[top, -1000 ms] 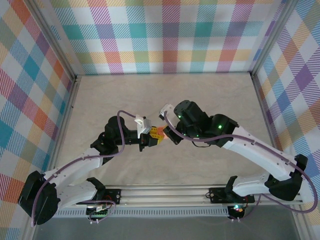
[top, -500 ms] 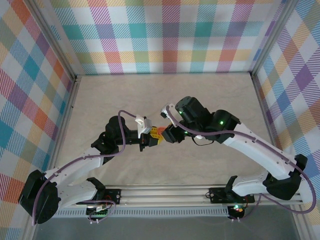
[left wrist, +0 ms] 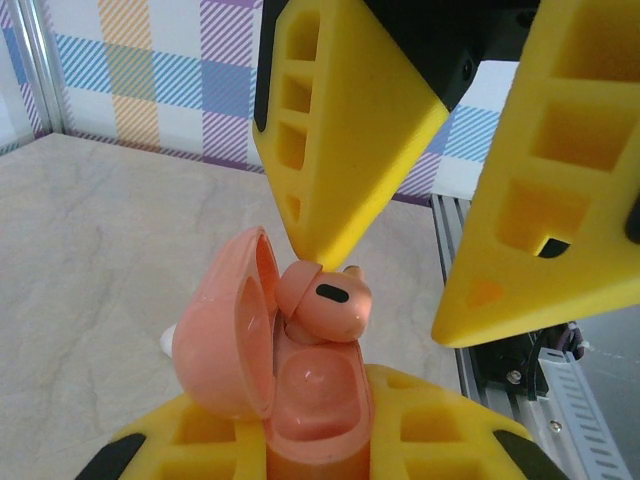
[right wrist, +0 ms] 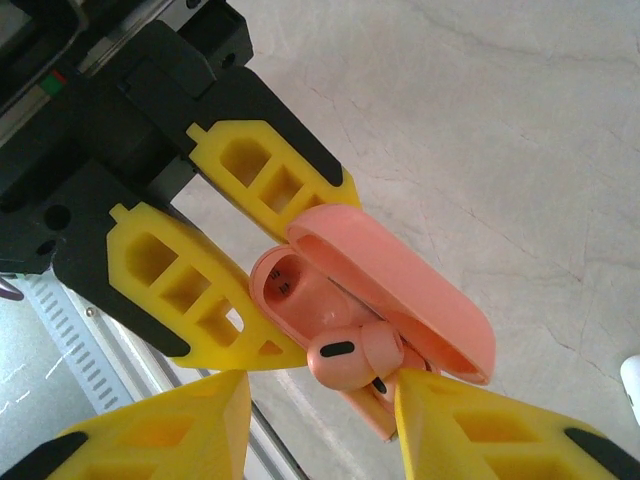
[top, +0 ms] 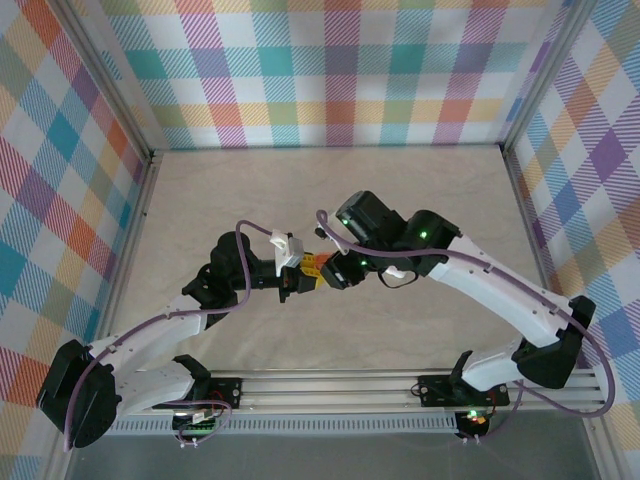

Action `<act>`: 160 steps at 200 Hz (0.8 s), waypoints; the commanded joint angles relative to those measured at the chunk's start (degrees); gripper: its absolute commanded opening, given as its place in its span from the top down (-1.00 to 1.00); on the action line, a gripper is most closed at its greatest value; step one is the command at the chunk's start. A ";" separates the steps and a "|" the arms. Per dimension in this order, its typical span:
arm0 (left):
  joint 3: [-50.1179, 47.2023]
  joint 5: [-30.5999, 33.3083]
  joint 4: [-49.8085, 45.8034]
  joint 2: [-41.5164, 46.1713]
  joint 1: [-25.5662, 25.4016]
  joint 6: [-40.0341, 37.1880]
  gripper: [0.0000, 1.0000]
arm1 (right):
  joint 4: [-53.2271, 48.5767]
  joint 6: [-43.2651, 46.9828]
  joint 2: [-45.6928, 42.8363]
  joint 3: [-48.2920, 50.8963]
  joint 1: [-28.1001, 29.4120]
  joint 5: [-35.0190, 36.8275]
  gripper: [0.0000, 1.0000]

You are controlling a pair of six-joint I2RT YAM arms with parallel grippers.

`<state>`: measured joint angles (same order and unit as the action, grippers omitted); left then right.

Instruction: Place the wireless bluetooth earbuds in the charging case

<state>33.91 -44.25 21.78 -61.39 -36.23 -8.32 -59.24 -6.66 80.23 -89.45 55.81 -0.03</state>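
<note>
My left gripper [top: 297,274] is shut on the salmon-pink charging case [left wrist: 315,400], whose lid [left wrist: 225,330] stands open. One pink earbud [left wrist: 330,300] rests at the mouth of the case and sticks out above its rim. In the right wrist view the earbud [right wrist: 350,358] lies against the open case [right wrist: 400,275], which is held between the left gripper's fingers [right wrist: 190,290]. My right gripper [right wrist: 320,388] is open right at the case. One of its fingertips [left wrist: 325,245] touches the earbud and the other finger [left wrist: 550,200] stands well clear.
Both grippers meet above the middle of the beige table [top: 250,190]. A small white rounded thing [right wrist: 632,375] lies on the table beyond the case. The arms' rail [top: 340,385] runs along the near edge, with checked walls around.
My right gripper's jaws have parted and let go of the earbud at the case. The right arm has shifted slightly left. The left gripper has stayed still, holding the case.
</note>
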 commanded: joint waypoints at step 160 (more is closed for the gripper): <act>0.94 -0.75 2.74 0.67 -0.25 0.68 1.00 | -1.84 1.38 3.86 -3.71 -0.29 2.07 0.40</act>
<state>33.91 -43.90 21.78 -61.39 -36.23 -8.14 -59.70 -6.37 82.96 -91.94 55.81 1.91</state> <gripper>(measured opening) 0.183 0.316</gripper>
